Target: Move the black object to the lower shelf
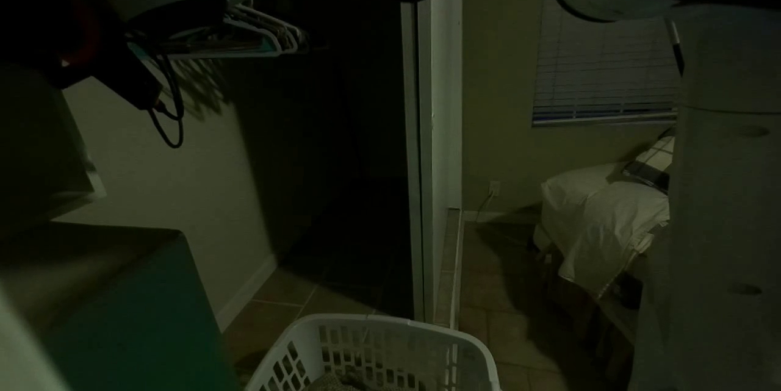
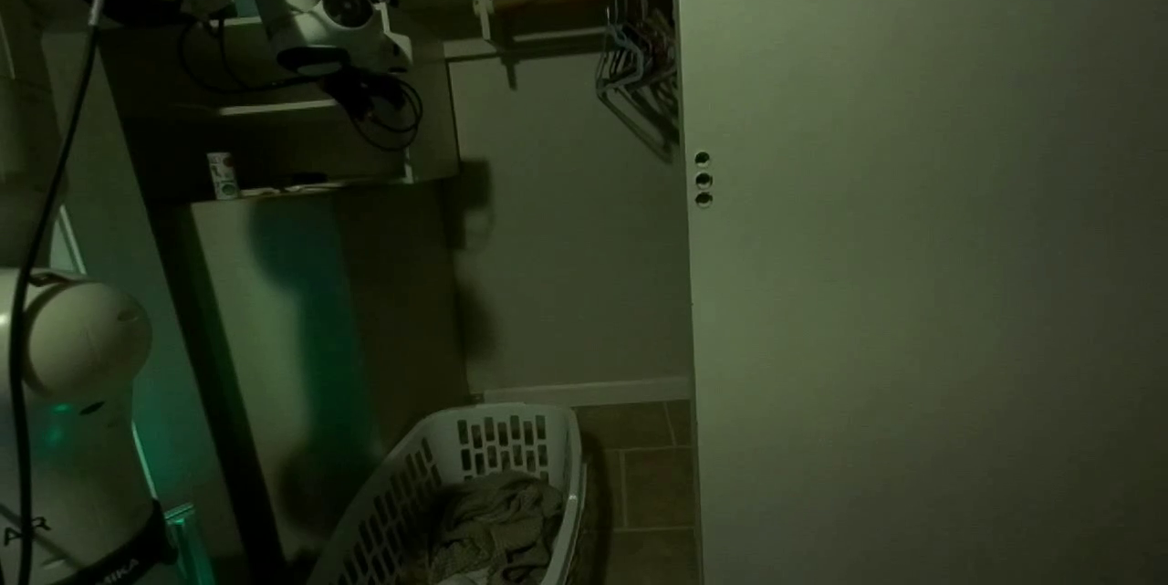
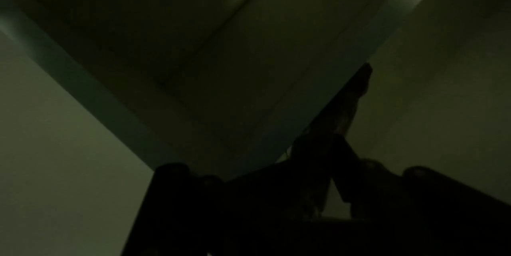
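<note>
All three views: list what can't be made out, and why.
Wrist view: whether the gripper holds the dark shape; both merge in shadow.
In an exterior view: ends of some hangers, behind the pale panel.
In an exterior view: print on the can, too small.
In both exterior views: near end of the basket, cut off by the bottom edge.

basket (image 1: 378, 321) low centre (white, slotted) | hangers (image 1: 268, 36) upper left | bed (image 1: 601, 220) right

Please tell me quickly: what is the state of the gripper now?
Gripper: partly open and closing; cannot be told whether holding something; the wrist view is too dark.
</note>
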`<act>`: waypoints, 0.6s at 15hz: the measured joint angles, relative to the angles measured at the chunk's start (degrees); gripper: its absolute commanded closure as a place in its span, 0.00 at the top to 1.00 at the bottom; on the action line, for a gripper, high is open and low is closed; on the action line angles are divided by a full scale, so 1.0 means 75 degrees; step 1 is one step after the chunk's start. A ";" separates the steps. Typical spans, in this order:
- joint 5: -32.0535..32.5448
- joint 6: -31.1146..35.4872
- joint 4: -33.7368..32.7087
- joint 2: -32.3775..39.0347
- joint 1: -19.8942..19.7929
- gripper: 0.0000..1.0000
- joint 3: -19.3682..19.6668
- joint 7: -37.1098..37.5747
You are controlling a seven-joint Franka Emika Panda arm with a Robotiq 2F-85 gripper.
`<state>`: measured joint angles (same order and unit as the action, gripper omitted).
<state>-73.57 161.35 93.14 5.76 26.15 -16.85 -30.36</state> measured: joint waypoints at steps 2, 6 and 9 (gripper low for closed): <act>0.0000 0.0000 -0.0005 -0.0025 -0.0037 0.04 0.0024 -0.0002; 0.0000 -0.0240 -0.0036 -0.0101 -0.0104 0.09 0.0069 -0.0154; -0.0002 -0.0993 -0.0037 -0.0244 -0.0234 0.09 0.0145 -0.0362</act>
<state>-73.59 153.90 92.86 3.93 24.40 -15.76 -33.07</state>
